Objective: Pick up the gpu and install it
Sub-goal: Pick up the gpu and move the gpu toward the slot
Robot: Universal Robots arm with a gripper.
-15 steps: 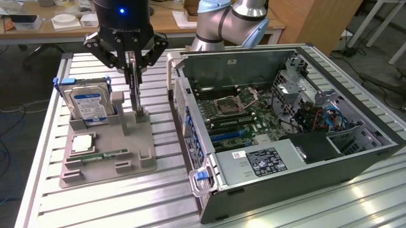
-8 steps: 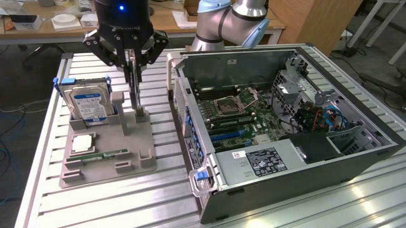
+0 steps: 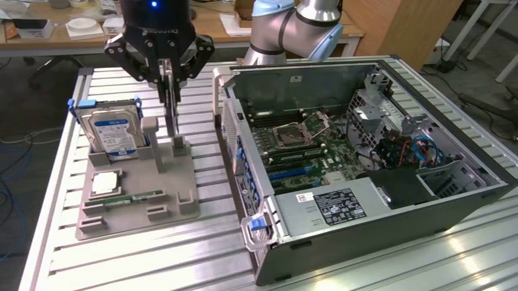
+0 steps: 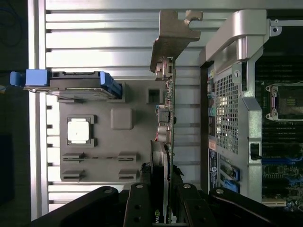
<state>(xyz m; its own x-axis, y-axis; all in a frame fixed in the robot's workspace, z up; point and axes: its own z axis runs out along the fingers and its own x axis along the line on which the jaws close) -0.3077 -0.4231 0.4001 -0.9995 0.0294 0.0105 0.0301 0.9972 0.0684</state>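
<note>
1. A black multi-fingered claw [image 3: 167, 85] hangs over a grey moulded parts tray [image 3: 137, 212] on the slatted aluminium table.
2. Its fingers are clamped on the gpu [image 3: 172, 118], a thin dark circuit card standing on edge at the tray's posts; I can't tell whether it has cleared them.
3. The card's long axis runs alongside the wall of the open black-and-silver computer case [image 3: 453, 200], which lies just beside it, to the exterior view's right.
4. The wrist view shows the card's silvery end bracket [image 4: 173, 33] at the end away from the fingers.
5. The exterior view shows the green motherboard [image 3: 307, 151] inside the case.
</note>
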